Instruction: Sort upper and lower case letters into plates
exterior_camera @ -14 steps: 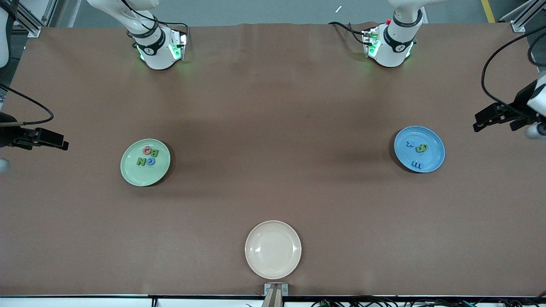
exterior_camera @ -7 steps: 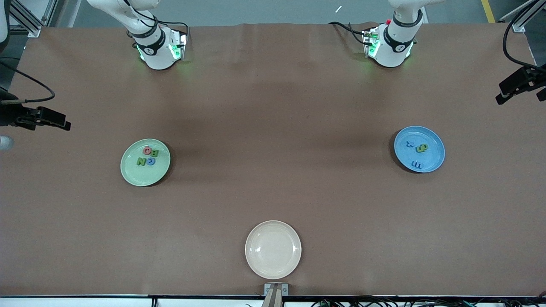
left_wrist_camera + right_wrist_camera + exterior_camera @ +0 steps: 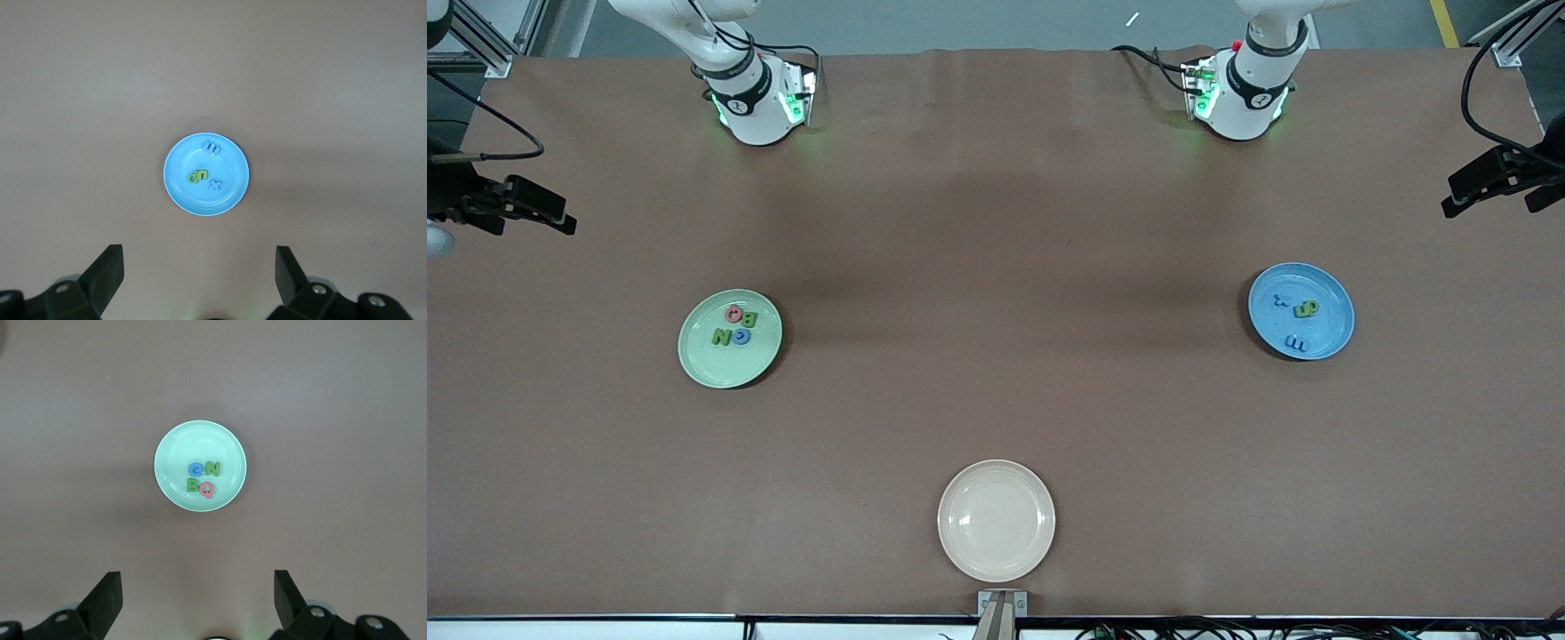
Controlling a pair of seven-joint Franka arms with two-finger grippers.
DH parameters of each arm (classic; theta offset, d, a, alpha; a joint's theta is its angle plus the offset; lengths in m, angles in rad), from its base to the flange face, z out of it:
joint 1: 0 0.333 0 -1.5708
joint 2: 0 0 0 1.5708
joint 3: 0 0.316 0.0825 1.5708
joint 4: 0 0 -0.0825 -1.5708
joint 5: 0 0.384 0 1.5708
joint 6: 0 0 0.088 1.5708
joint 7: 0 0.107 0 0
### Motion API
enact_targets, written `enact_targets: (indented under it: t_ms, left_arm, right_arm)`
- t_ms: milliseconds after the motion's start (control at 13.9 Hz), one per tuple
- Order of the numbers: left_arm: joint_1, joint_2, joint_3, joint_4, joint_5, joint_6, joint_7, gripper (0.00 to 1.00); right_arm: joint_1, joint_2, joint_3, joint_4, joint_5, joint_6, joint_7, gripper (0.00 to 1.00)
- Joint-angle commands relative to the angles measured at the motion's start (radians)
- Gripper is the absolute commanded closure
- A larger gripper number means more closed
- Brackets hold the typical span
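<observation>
Letters (image 3: 735, 325) lie sorted in your mint plate (image 3: 704, 364) and blue plate (image 3: 1334, 333); left gripper (image 3: 1472, 188) and right gripper (image 3: 538, 213) hang released, empty.

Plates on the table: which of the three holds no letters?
The cream-beige plate, nearest the front camera. The mint green plate holds four letters, and the blue plate holds letters too.

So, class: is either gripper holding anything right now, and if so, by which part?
Nothing is held. The left gripper is open and empty high over the blue plate; the right gripper is open and empty over the mint green plate.
</observation>
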Motion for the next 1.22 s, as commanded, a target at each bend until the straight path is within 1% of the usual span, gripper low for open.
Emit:
enact_targets:
  t_ms: [0, 502, 717, 932, 1004, 1147]
  left_arm:
    - [-0.001, 0.006, -0.004, 0.028, -0.01, -0.021, -0.003, 0.0]
    - [-0.011, 0.009, -0.004, 0.029, -0.001, -0.02, -0.003, 0.0]
    - [-0.012, 0.015, -0.004, 0.029, 0.004, -0.013, -0.003, 0.0]
    - [-0.075, 0.017, 0.01, 0.031, 0.022, -0.012, -0.006, 0.0]
    - [-0.108, 0.017, 0.02, 0.031, 0.039, -0.01, -0.008, 0.0]
    - [-0.24, 0.015, 0.132, 0.031, 0.054, -0.012, -0.019, 0.0]
  right_arm:
    - [-0.013, -0.043, 0.013, -0.043, -0.01, 0.014, 0.014, 0.0]
    - [-0.009, -0.046, 0.016, -0.05, -0.013, 0.008, 0.006, 0.0]
    - [-0.007, -0.053, 0.02, -0.048, -0.039, 0.011, 0.003, 0.0]
    - [-0.009, -0.064, 0.021, -0.05, -0.05, 0.011, 0.002, 0.0]
    - [-0.009, -0.063, 0.021, -0.051, -0.05, 0.01, 0.003, 0.0]
    - [-0.01, -0.061, 0.021, -0.051, -0.05, 0.011, 0.005, 0.0]
